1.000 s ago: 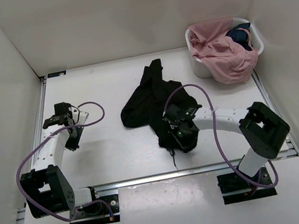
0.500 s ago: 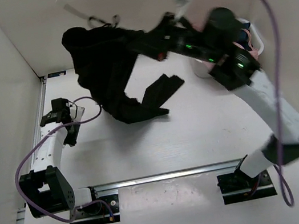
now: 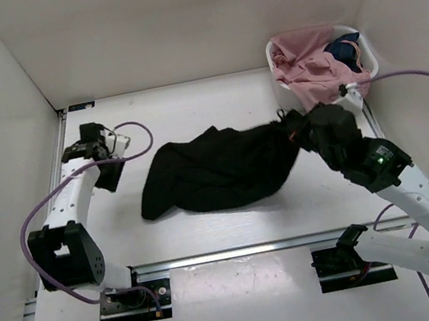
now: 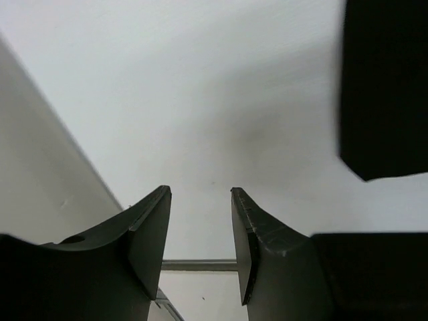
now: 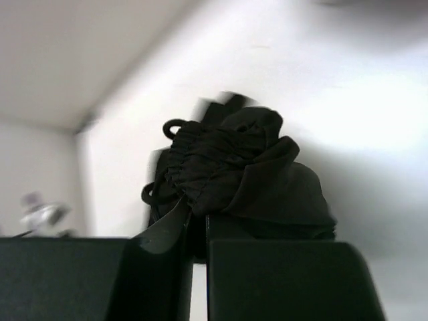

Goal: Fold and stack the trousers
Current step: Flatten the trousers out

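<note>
The black trousers (image 3: 216, 171) lie spread in a rumpled heap across the middle of the table. My right gripper (image 3: 296, 131) is shut on their right end, at the gathered waistband with its drawstring (image 5: 221, 160). The cloth bunches over the right fingers (image 5: 167, 231). My left gripper (image 3: 113, 172) is open and empty near the table's left edge, left of the trousers; a dark edge of the trousers (image 4: 384, 87) shows at the upper right of the left wrist view. The left fingers (image 4: 150, 234) stand apart over bare table.
A white basket (image 3: 283, 88) at the back right holds a pink garment (image 3: 312, 77) and a small dark blue one (image 3: 343, 50). White walls close in on the left, back and right. A metal rail (image 3: 239, 252) runs along the near edge.
My right arm swung the trousers high up toward the back left, then brought them down spread across the middle, ending at the right. My left gripper shifted slightly toward the back.
</note>
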`<action>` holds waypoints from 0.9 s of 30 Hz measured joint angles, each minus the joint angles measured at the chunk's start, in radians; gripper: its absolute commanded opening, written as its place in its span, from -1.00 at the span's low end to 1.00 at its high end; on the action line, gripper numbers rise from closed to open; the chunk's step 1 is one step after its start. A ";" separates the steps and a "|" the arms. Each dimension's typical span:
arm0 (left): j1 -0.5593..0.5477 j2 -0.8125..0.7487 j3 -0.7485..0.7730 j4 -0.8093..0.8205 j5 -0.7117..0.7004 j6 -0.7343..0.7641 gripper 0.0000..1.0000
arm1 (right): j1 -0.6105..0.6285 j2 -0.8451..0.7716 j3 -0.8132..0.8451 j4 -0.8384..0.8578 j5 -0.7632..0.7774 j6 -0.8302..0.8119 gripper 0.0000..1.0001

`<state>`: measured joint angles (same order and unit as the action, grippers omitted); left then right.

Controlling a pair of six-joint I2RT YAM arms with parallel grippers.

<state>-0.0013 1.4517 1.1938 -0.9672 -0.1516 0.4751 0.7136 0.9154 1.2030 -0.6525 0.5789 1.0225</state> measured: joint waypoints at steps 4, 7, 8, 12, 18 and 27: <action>-0.126 0.072 -0.039 0.011 -0.005 -0.002 0.06 | 0.000 -0.027 -0.097 -0.165 0.150 0.091 -1.00; -0.230 0.107 -0.109 0.018 -0.017 -0.003 0.14 | -0.001 -0.040 -0.146 -0.249 0.215 0.139 -1.00; -0.262 0.109 -0.135 0.018 -0.018 -0.004 0.18 | -0.001 -0.043 -0.161 -0.285 0.237 0.166 -0.98; -0.376 0.108 -0.189 0.017 -0.002 -0.006 0.24 | -0.001 -0.076 -0.257 -0.433 0.299 0.314 0.19; -0.423 0.109 -0.169 0.023 0.093 -0.019 0.32 | -0.001 -0.139 -0.381 -0.630 0.341 0.420 0.98; -0.478 0.210 -0.076 0.082 0.167 -0.021 0.34 | -0.004 0.173 -0.212 -0.484 0.179 0.131 0.98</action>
<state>-0.4793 1.6619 1.1183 -0.8852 0.0158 0.4545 0.7097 1.0882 0.9913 -1.1366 0.7574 1.1534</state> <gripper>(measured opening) 0.670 0.993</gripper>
